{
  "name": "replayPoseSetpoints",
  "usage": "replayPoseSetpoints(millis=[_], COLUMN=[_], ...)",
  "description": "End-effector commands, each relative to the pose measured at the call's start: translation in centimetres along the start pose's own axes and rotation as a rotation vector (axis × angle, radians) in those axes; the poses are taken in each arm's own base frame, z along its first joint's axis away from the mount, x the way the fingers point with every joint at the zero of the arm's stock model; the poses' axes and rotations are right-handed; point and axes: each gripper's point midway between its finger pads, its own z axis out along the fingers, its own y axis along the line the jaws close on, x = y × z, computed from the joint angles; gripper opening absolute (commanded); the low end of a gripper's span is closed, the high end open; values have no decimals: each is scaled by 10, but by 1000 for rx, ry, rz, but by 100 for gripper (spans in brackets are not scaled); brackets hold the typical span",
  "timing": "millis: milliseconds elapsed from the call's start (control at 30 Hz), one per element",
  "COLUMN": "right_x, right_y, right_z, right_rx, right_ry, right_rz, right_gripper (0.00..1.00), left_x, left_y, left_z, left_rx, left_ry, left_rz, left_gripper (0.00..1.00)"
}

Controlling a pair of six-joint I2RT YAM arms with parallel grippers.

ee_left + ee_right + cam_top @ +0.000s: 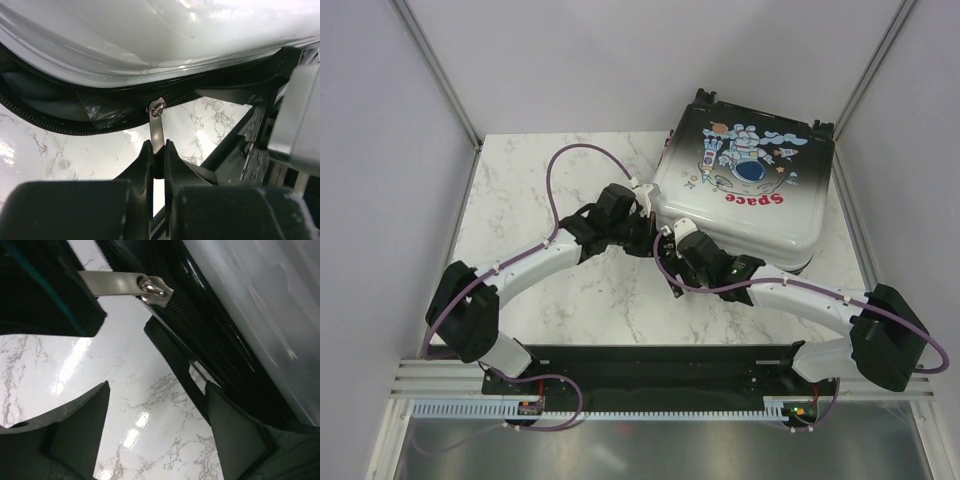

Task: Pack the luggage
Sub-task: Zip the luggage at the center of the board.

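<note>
The luggage [750,190] lies flat at the back right of the table, its astronaut and red "Space" print facing up. My left gripper [648,215] is at its near-left corner. In the left wrist view that gripper [158,146] is shut on the silver zipper pull [157,131], with the white shell [150,40] above and the black zipper track [50,127] running off to the left. My right gripper [672,238] sits just beside it, low along the case's front edge. In the right wrist view it [157,392] stands open over bare marble, and the zipper pull [117,284] shows above it.
The white marble table [570,290] extends left and in front of the case. Grey walls with metal posts close in the sides and back. A black base plate [640,365] spans the near edge. Purple cables [560,165] loop off both arms.
</note>
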Motion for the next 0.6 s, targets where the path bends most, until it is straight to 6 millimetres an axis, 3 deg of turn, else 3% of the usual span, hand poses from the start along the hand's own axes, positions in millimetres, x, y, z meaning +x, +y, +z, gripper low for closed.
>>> replayPoseSetpoints(millis=[0, 33, 67, 167, 233, 367, 400, 567], right_x=[44, 46, 48, 53, 55, 61, 62, 72], right_y=[-46, -47, -47, -45, -45, -50, -51, -52], right_z=[17, 18, 18, 20, 22, 24, 23, 21], right_rx=[207, 210, 213, 212, 213, 259, 267, 281], right_ry=[145, 149, 153, 172, 184, 207, 213, 245], right_rz=[14, 19, 23, 36, 38, 59, 64, 99], right_gripper=[83, 76, 62, 44, 39, 4, 0, 0], left_x=[-12, -13, -13, -14, -13, -14, -13, -11], left_y=[-37, -37, -37, -38, -37, -27, -24, -7], left_z=[-40, -40, -40, -42, -43, -47, -48, -60], left_rx=[123, 124, 127, 127, 126, 77, 66, -7], left_ry=[-41, -43, -44, -49, -50, -74, -77, -120], left_rz=[56, 58, 61, 66, 71, 69, 64, 57], left_gripper=[2, 2, 2, 2, 2, 2, 2, 2])
